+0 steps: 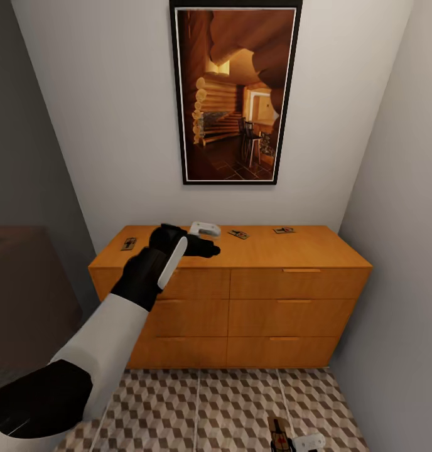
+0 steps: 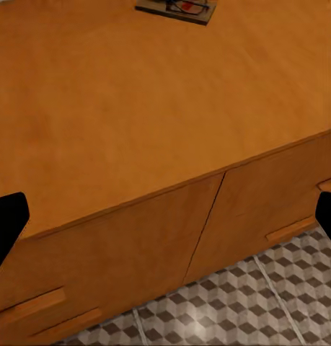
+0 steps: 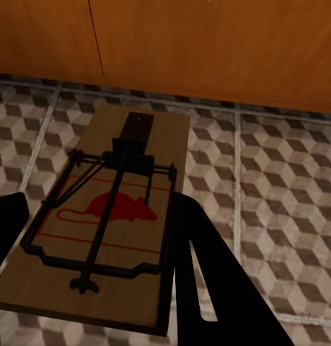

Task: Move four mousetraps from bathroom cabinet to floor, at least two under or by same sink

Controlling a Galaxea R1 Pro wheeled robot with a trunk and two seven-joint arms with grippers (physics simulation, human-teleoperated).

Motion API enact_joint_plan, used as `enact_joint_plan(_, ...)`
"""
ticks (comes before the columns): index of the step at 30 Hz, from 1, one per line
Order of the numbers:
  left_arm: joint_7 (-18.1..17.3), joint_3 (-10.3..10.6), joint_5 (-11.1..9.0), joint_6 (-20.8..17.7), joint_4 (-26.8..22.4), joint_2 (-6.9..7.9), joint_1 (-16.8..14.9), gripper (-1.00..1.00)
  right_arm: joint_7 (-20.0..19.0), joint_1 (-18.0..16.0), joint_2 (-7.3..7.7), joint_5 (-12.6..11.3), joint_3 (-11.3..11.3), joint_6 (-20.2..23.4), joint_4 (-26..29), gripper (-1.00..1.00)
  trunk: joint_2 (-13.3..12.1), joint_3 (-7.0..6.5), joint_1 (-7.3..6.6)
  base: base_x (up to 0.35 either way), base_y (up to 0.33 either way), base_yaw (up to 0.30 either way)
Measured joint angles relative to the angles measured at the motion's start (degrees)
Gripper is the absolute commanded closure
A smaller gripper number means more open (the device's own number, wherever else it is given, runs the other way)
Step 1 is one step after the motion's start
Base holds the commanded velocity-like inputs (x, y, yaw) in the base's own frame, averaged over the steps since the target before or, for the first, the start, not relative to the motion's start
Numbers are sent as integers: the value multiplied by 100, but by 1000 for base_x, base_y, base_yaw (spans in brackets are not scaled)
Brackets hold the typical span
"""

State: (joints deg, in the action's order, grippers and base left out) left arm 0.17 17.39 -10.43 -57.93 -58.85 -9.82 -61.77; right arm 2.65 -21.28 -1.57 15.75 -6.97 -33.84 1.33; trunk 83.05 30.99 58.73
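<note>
Our right gripper point(image 3: 100, 288) holds one mousetrap point(image 3: 107, 216) clamped low over the bathroom floor point(image 3: 280, 187), ready for placing. Our left gripper point(image 2: 165, 216), fingers apart, hovers over the cabinet point(image 1: 260, 251), where three mousetraps lie.

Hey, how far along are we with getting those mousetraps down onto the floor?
Done: nothing visible yet; no trap lies on the bathroom floor. In hand: the right gripper holds one mousetrap above the tiles, while the open left gripper reaches over the cabinet. Left: three traps on its top.
</note>
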Motion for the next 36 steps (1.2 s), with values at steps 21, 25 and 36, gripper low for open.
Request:
enact_joint_plan(21,-538,425,-59,-19,-949,87,-67,-100,2,4,26,-10,-9,-50,2,100,0,0,0,0,0,0)
enact_joint_plan(25,-558,438,-58,-13,-970,108,-67,-100,3,0,50,-22,-15,-47,-12,100,0,0,0,0,0,0)
enact_joint_plan(36,-565,449,-58,-12,-941,134,-60,-100,26,934,426,-23,-14,-1111,-32,100,0,1,0,0,0,0)
